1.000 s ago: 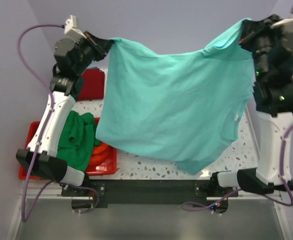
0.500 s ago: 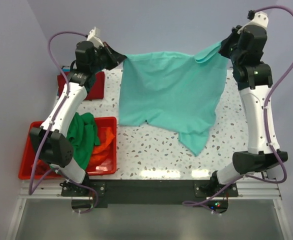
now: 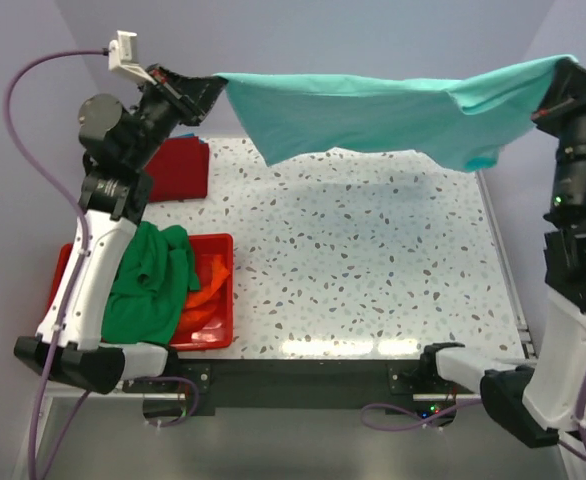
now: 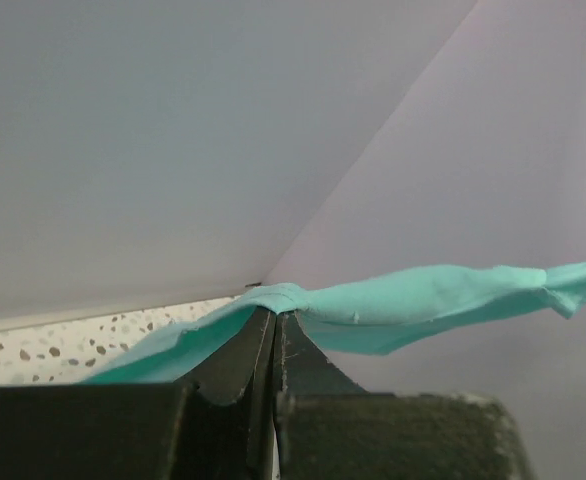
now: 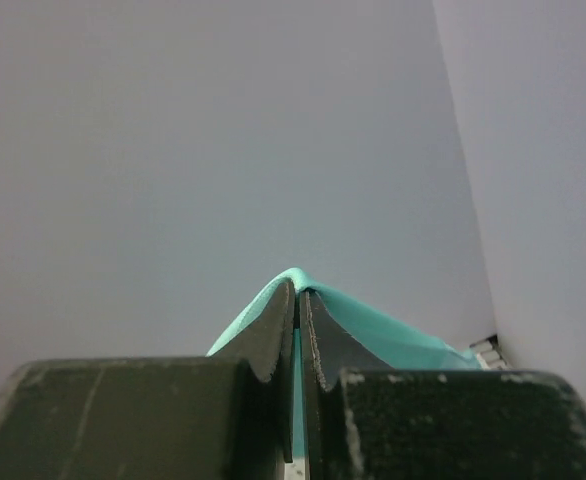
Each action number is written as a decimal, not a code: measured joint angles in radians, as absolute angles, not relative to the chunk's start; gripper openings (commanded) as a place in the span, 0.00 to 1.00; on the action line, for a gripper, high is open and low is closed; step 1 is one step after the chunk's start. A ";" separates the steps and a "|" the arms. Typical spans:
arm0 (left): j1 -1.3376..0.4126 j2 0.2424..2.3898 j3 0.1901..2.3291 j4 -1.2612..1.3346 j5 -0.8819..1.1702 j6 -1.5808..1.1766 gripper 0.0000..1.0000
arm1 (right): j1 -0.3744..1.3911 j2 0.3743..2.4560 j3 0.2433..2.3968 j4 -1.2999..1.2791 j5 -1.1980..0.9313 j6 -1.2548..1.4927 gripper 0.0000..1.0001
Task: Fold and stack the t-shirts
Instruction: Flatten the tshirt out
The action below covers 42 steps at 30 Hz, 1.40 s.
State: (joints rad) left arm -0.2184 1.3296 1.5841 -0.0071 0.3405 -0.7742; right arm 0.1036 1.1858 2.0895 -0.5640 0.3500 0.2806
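The teal t-shirt (image 3: 373,115) is thin, soft cotton. It is light enough that weight is no concern for me, but it has no stiffness at all. It sags wherever I do not hold it, and it will bunch or twist if the two arms drift out of step. I judge that edges and corners are the places to take it, near a hem or shoulder, with a pinch deep enough that the cloth cannot slide out under tension.

It hangs in the air, stretched as a band across the far side, well above the speckled surface (image 3: 373,260) and touching none of it as far as I can see. A loose fold droops near the right end.

My left claw (image 3: 213,85) is clamped tight on the shirt's left end. In the left wrist view the jaws meet, with teal fabric squeezed at their tips. My right claw (image 3: 563,80) is likewise closed on the other end, a teal ridge poking out between the pressed jaws in its wrist view. Which part of the shirt each one has, I cannot tell.

A green tee (image 3: 148,280) and an orange tee (image 3: 208,290) lie heaped in the red bin (image 3: 228,240) at the left. A dark red tee (image 3: 178,168) rests on the surface beyond the bin.
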 measured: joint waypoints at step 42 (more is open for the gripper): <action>-0.303 1.962 1.628 -0.302 0.245 -0.621 0.92 | 0.102 1.614 1.863 -0.865 0.442 0.305 0.94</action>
State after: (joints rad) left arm -0.3035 1.9617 1.6283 -0.3023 0.2447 -0.6209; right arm 0.1017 1.6142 1.8626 -0.8654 0.4416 0.3050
